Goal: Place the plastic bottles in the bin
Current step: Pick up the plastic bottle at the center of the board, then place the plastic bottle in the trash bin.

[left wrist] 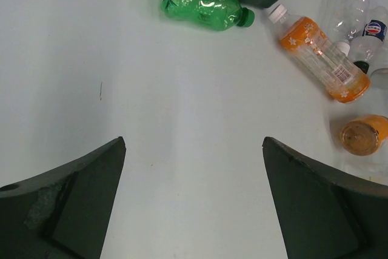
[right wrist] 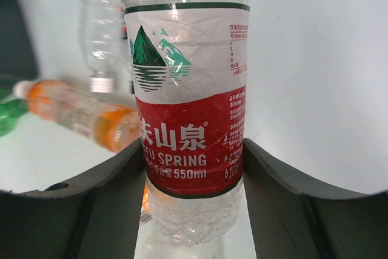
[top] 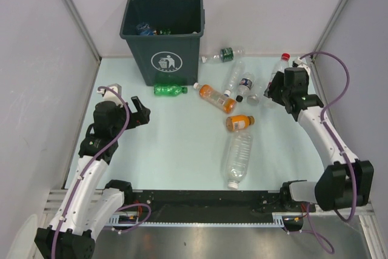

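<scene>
- The left arm point(top: 85, 174) is extended forward on the left, and the left gripper point(top: 143, 112) is turned inward with its jaws spread wide.
- The right arm point(top: 324, 134) is stretched forward on the right, and the jaws of the right gripper point(top: 268, 93) are pressed against both sides of a red-labelled bottle point(right wrist: 188, 89).

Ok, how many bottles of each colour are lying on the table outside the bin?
Clear bottles: 5
Orange bottles: 2
Green bottles: 1
Total outside the bin: 8
</scene>
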`<state>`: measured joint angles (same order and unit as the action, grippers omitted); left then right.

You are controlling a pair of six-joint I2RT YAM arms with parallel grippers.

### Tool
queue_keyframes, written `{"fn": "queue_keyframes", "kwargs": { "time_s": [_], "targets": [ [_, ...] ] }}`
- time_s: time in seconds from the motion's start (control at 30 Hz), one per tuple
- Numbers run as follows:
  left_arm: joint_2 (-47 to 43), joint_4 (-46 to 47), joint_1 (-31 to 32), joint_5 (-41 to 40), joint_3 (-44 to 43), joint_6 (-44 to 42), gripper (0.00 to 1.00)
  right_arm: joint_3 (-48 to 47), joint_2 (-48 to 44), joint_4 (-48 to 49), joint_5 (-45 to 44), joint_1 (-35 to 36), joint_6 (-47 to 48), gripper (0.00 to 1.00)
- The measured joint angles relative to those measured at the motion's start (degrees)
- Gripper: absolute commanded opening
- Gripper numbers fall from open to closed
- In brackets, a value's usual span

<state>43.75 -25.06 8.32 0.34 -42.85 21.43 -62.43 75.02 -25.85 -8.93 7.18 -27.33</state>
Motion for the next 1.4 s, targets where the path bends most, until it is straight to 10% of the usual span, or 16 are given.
{"fn": "queue_keyframes", "kwargs": {
  "time_s": [0.47,1.4],
  "targets": [
    [-0.39,0.02,0.00,0.02,0.00,0.00,1.00,-14.08,-5.03,12.70,8.24,12.76,5.35,0.53],
    [-1.07,0.07,-0.04,0.04,0.00,0.02,1.00,-72.41,46.58,29.55,1.11,30.56,20.39,0.60]
  ]
}}
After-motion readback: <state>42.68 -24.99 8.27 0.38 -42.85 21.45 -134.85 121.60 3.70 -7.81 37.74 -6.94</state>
